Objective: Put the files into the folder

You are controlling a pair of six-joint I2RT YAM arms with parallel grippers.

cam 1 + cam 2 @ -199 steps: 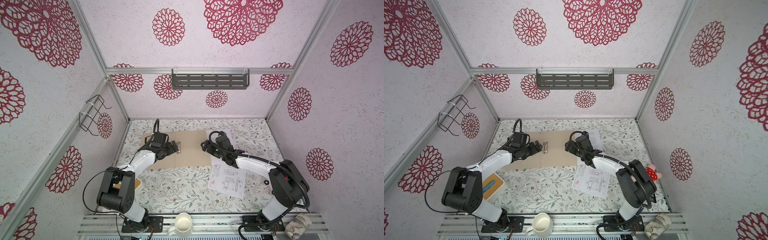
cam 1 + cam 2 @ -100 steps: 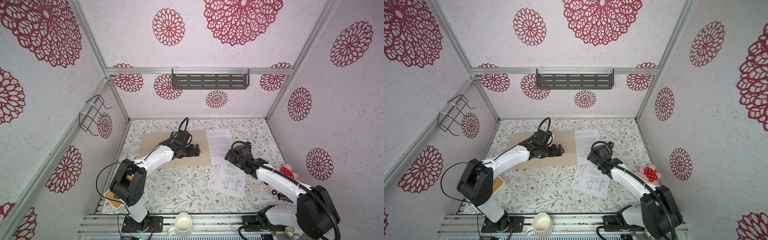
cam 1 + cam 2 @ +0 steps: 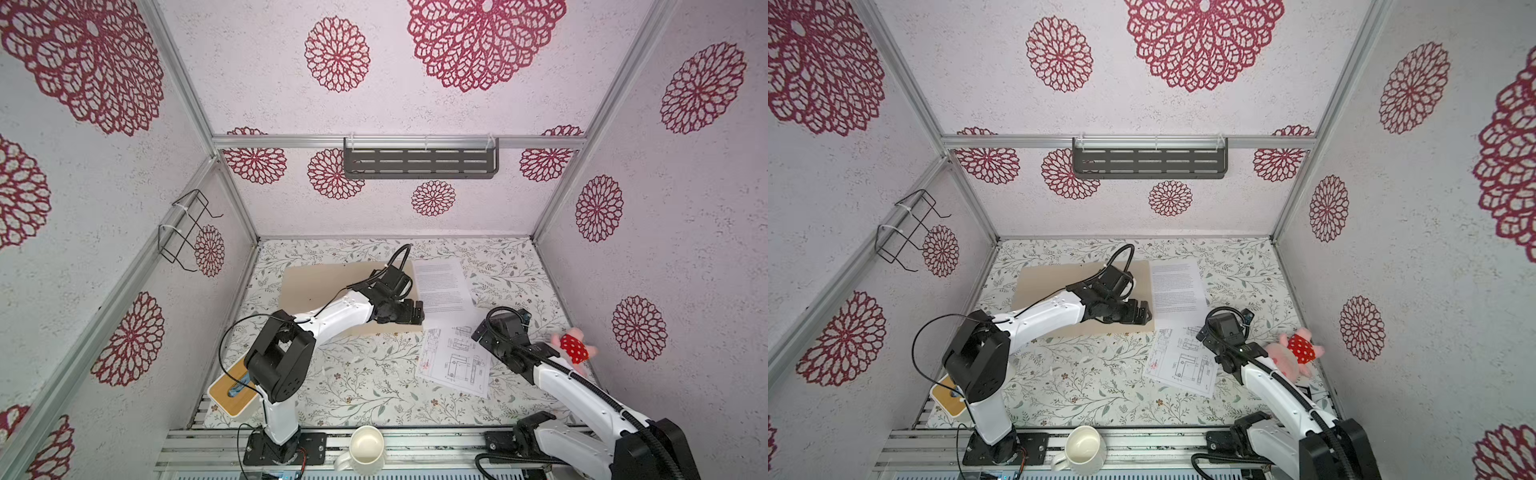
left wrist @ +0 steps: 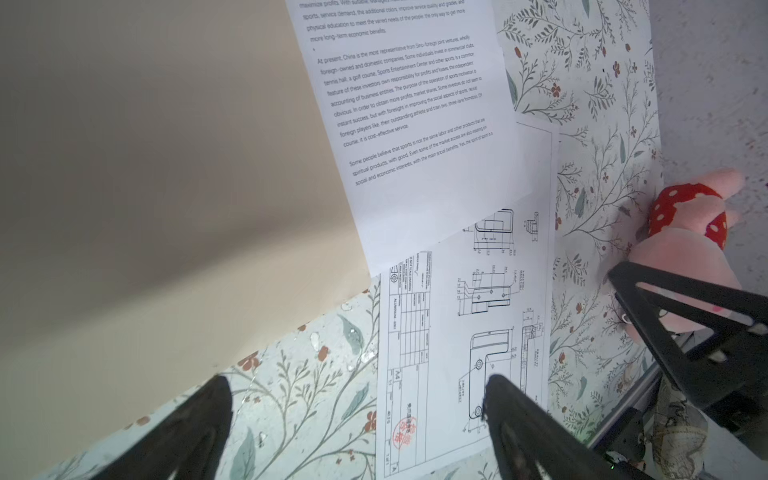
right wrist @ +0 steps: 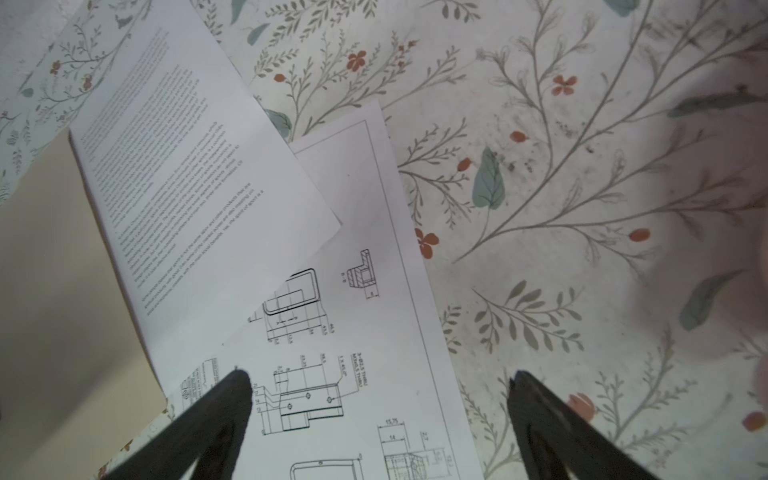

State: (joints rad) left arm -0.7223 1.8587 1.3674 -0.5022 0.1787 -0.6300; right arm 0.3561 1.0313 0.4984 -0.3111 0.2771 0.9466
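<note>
The folder [image 3: 316,286] [image 3: 1050,286] is a flat tan card lying open at the back left of the mat. Against its right edge lies the printed-text file [image 3: 440,286] [image 4: 415,124], whose near corner overlaps the line-drawing file [image 3: 455,361] [image 5: 353,332]. My left gripper [image 3: 415,318] [image 4: 357,386] hovers open over the folder's near right corner, holding nothing. My right gripper [image 3: 478,332] [image 5: 378,378] is open above the drawing's far right edge, also holding nothing. In the right wrist view, one finger is over the drawing and one over the mat.
A pink plush toy in a red spotted dress [image 3: 573,347] lies by the right wall behind my right arm. A bamboo-topped white box [image 3: 232,390] sits at the near left. A white mug [image 3: 365,449] stands on the front rail.
My left arm swung right across the folder to its right edge. My right arm drew back from the folder to the drawing sheet, uncovering the text sheet.
</note>
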